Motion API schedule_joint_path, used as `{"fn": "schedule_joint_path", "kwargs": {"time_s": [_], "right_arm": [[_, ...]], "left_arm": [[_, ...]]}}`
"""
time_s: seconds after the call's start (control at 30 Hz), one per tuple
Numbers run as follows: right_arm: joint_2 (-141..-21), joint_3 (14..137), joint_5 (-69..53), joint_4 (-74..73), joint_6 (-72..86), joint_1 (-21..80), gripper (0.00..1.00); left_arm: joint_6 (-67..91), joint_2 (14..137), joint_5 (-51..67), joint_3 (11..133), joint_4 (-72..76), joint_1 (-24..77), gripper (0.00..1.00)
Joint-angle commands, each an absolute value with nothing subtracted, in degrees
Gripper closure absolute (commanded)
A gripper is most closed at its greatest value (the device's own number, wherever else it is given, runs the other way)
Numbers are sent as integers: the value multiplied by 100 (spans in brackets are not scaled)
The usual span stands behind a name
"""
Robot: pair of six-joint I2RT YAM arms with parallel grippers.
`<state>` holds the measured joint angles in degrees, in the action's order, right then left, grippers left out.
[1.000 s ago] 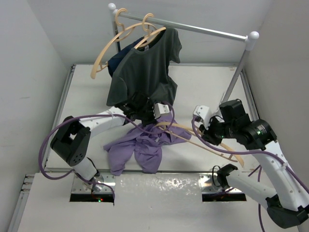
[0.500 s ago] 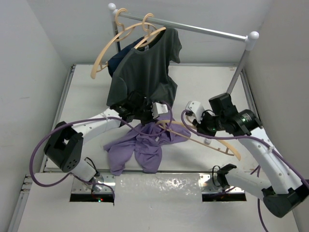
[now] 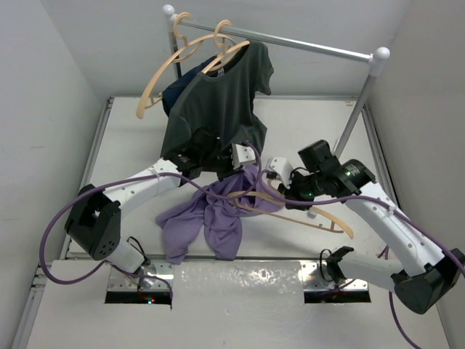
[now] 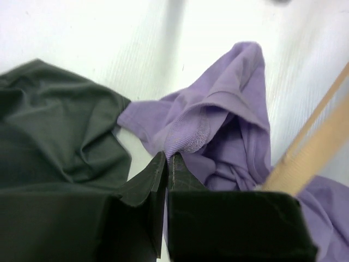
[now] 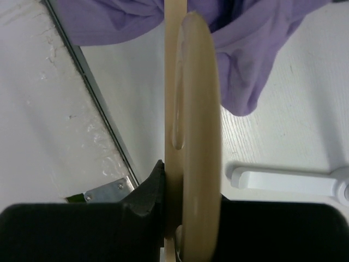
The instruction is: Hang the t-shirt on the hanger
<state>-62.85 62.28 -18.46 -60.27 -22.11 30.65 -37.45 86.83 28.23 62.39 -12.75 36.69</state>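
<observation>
While left hand (image 4: 168, 159) pinches t-shirt (image 4: 229, 125) collar, right hand (image 3: 292, 195) clamps hanger (image 5: 199, 109) | hanger end over t-shirt

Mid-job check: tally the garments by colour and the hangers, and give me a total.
Lavender t-shirt: 1
Dark grey t-shirt: 1
Navy garment: 1
Wooden hangers: 3, namely empty hanger, hanger carrying the grey shirt, held hanger in the right tool
Total: 6

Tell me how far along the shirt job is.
Done: the left gripper is shut on the t-shirt at the collar, the right gripper on the hanger. In hand: the hanger's tip reaches the lifted cloth. Left: work the hanger into the shirt, most of which lies heaped on the table.
</observation>
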Motion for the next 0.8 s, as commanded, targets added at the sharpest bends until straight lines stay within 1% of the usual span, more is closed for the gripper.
{"fn": "schedule_joint_path", "kwargs": {"time_s": [0.0, 0.13, 0.23, 0.37, 0.47, 0.63, 0.77], "right_arm": [[-6319, 5969, -1706, -5478, -2145, 3375, 100], [-6284, 5643, -1135, -4223, -1934, 3436, 100], [-6345, 5555, -923, -3816, -1933, 3489, 100], [-6513, 5502, -694, -3464, -2065, 3910, 100], [-6408, 5265, -650, -2989, -2258, 4147, 100], [-6425, 5353, -843, -3084, -2679, 4254, 100], [-6214, 5212, -844, -3277, -3198, 4430, 100]], "left_arm": [[-3744, 8491, 3312, 6644, -1186, 3700, 100], [-3473, 8201, 3489, 6706, -1336, 3805, 100], [-3218, 8069, 3594, 6671, -1450, 3937, 100], [-2953, 8086, 3770, 6873, -1336, 4086, 100], [-2909, 8095, 4016, 7031, -1301, 4288, 100], [-2340, 8244, 4517, 7426, -1064, 4509, 100], [-2180, 8314, 4500, 7585, -686, 4422, 100]]}}
